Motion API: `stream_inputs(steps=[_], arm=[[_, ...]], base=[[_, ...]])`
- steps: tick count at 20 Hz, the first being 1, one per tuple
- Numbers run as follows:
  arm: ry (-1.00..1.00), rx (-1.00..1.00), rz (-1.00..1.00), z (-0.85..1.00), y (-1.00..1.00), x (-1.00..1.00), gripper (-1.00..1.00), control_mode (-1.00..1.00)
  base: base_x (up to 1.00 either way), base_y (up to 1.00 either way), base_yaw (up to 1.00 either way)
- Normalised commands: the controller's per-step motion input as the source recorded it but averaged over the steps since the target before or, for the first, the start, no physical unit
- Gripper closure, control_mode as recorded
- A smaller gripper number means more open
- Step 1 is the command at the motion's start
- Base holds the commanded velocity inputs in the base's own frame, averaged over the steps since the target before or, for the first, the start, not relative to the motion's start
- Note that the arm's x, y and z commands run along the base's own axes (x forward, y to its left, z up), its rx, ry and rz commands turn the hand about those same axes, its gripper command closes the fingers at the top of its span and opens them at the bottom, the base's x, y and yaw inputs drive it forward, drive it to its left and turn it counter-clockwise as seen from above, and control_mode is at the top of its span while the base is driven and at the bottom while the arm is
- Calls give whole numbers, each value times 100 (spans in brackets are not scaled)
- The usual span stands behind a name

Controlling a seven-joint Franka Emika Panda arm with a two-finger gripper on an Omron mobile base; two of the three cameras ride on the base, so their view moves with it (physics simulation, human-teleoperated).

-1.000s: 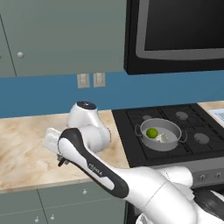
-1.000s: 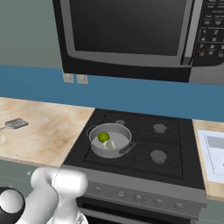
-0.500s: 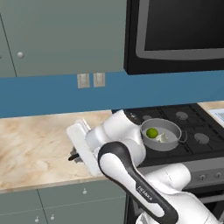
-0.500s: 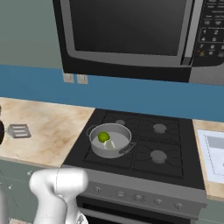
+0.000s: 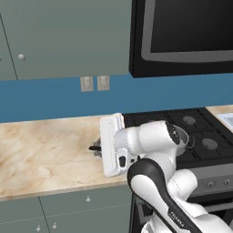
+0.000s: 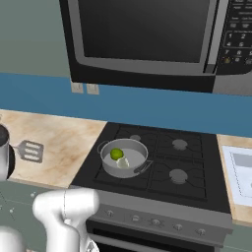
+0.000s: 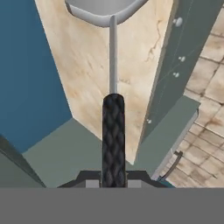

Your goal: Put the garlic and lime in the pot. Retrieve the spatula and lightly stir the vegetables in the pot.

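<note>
A white arm swings across a simulated kitchen, its hand out over the marbled worktop to the left of the black stove. On the front left burner sits the pot, and inside it the lime and the garlic lie touching, so the loading looks done and the stirring is what remains. In the hand view the fingers appear closed narrowly on the spatula, gripping the low end of its black handle, with the thin shaft running up to the grey head at the top of that view. The right base view shows the slotted head at the far left, over the worktop and well apart from the pot. The risks lie in the carry and the stir. Held so far from its head, the spatula could twist or slip in the grip. Its head could catch the pot's rim or near loop handle and shove the pot, and a heavy stroke could flick the lime out.
</note>
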Motion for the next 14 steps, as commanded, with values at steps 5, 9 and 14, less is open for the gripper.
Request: stream_inputs(steps=[5,9,14], arm=[[6,29,-32,58,-58,2,100,-100],[11,36,-27,46,-54,-5,100,-100],[-2,33,-7,2,-62,-3,100,-100]], base=[[0,0,0],[0,0,0],[0,0,0]])
